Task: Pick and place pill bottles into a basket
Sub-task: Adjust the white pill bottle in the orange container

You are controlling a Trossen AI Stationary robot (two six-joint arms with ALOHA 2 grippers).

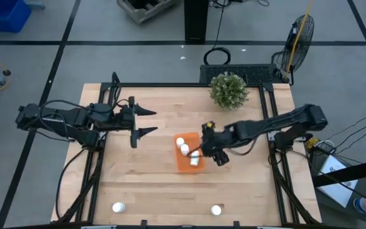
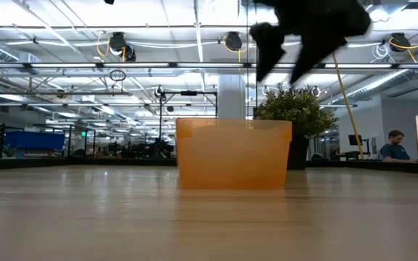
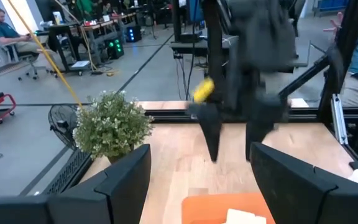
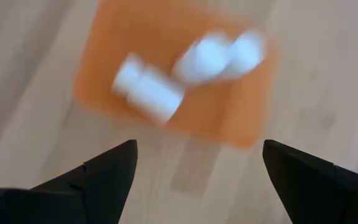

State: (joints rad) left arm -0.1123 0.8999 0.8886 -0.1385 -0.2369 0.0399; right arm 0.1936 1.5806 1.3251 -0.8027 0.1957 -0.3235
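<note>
The orange tray sits mid-table and holds three white pill bottles. In the right wrist view two stand upright and one lies on its side. Two more bottles stand near the table's near edge, one at the left and one at the right. My right gripper hovers open and empty above the tray's right side; it also shows in the low view and the right wrist view. My left gripper waits open and empty to the left of the tray, its fingers pointing toward it.
A green bushy plant stands at the table's far edge, behind the tray. A dark frame runs along the table's left and right sides. Bare wood lies between the tray and the two near bottles. People sit in the room beyond.
</note>
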